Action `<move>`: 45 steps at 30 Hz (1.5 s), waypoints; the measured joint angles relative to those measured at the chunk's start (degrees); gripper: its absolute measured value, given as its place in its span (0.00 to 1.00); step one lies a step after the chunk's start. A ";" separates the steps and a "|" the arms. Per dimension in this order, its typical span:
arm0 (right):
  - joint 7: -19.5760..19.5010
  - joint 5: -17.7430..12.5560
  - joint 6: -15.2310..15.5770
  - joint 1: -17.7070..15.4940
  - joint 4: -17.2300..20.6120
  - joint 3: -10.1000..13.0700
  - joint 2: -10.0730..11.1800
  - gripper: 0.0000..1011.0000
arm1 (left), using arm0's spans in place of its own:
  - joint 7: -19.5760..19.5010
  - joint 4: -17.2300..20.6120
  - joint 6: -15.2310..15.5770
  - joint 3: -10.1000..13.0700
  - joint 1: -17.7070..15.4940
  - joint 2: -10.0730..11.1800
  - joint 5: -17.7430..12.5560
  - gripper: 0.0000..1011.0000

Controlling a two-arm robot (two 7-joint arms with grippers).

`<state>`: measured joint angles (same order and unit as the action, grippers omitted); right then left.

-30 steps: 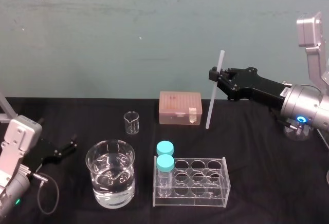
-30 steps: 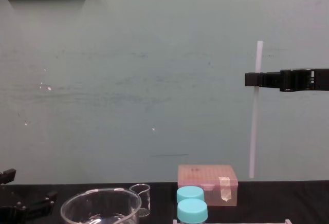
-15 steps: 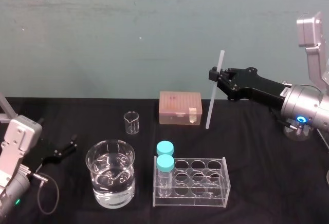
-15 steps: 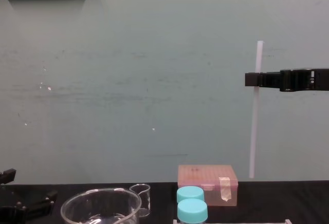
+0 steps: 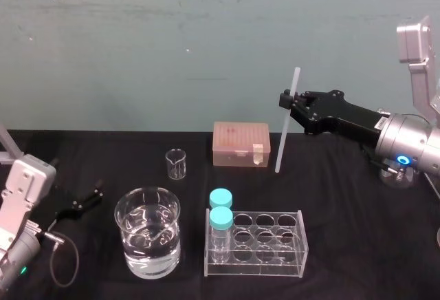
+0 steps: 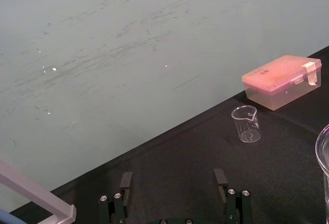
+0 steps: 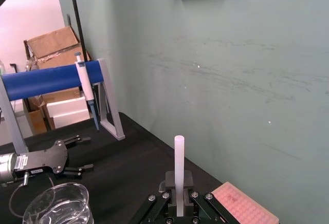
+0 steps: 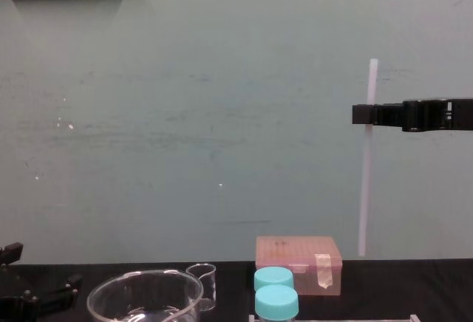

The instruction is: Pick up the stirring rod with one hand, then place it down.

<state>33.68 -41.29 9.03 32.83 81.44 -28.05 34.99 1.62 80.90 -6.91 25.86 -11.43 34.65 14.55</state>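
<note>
The stirring rod (image 5: 287,126) is a long thin white rod that hangs nearly upright above the back right of the table. My right gripper (image 5: 286,102) is shut on its upper part, with a short length standing above the jaws. In the chest view the stirring rod (image 8: 366,167) hangs clear of the table, its lower end level with the top of the pink box (image 8: 298,263), and the right gripper (image 8: 367,114) holds it from the right. The right wrist view shows the stirring rod (image 7: 178,162) rising out of the jaws. My left gripper (image 5: 86,202) rests open at the table's left.
A large glass beaker of water (image 5: 148,241) stands front left, a small glass beaker (image 5: 176,164) behind it. A clear rack (image 5: 258,243) holds two blue-capped jars (image 5: 221,212). A pink box (image 5: 240,144) sits at the back centre, just left of the rod.
</note>
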 joint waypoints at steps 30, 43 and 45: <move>3.62 0.19 -0.66 1.10 -1.58 -0.21 0.61 0.07 | 0.00 0.00 0.00 0.00 0.00 0.00 0.00 0.99; 10.77 -7.77 -0.25 -3.27 4.95 4.08 8.91 0.07 | 0.00 0.00 0.00 0.00 0.00 0.00 0.00 0.99; 11.77 -8.62 -0.06 -4.27 6.02 4.25 10.17 0.07 | 0.00 0.00 0.00 0.00 0.00 0.00 0.00 0.99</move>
<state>45.45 -49.91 8.97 28.56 87.47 -23.81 45.16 1.62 80.90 -6.91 25.86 -11.43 34.65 14.55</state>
